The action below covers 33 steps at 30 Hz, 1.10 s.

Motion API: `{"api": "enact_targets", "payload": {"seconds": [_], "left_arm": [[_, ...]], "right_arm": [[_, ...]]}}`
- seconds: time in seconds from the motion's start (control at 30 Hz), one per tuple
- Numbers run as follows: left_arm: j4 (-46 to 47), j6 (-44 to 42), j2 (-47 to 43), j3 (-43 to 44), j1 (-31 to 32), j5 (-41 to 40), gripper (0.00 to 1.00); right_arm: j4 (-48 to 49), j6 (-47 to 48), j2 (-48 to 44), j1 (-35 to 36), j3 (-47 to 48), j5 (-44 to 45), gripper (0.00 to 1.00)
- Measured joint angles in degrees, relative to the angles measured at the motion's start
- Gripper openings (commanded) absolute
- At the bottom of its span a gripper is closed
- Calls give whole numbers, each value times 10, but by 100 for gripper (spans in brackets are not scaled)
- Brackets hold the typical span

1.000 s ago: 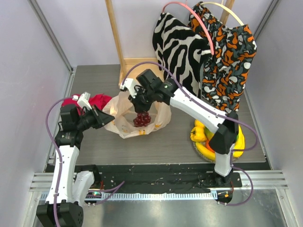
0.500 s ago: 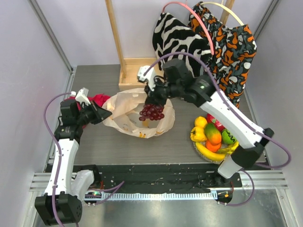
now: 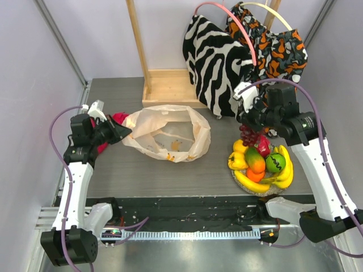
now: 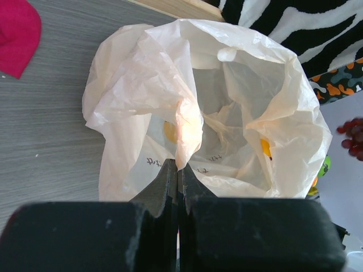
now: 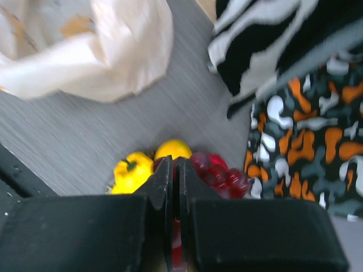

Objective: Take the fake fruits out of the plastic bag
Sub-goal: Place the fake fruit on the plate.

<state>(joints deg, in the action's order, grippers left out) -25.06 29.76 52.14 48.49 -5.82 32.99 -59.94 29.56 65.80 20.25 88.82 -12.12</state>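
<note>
Moved: the right gripper [image 3: 250, 123] has carried the grape bunch [image 3: 248, 136] from the plastic bag [image 3: 167, 133] to just above the plate [image 3: 245, 187] (the bag looks emptied).
Step done well: lower the bunch onto the plate's far edge, beside the piled fruits [image 3: 261, 164], before releasing.
Right jaws: clenched on the bunch's top.
Left jaws: the left gripper [image 4: 177, 168] is pinched tight on a bag fold, well left of the plate.

plastic bag [image 3: 170, 133] centre, fruits [image 3: 258, 164] on plate [image 3: 262, 194] right (grapes [image 3: 248, 136] above), cloth [image 3: 119, 118] left

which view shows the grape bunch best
Top external: the whole grape bunch hangs from the right gripper over the fruits. Right wrist shows it blurred and partly hidden; left wrist catches a few grapes at its edge.
</note>
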Motion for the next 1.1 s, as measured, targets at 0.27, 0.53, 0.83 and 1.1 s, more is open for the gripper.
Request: {"api": "enact_targets", "payload": {"seconds": [0.27,0.53,0.83,1.1], "left_arm": [[0,0,5,1,-3,0,0],[0,0,0,1,-7,0,0],[0,1,-2,1,-9,0,0],[1,3,-2,0,-9,1,0]], "right_arm": [[-10,56,-12,-97,-92,26,1],[-7,114,-12,-164,-121,28,1],[-5,141,-12,-189,-121,33,1],[-5,182,-12,-235,-123,32,1]]}}
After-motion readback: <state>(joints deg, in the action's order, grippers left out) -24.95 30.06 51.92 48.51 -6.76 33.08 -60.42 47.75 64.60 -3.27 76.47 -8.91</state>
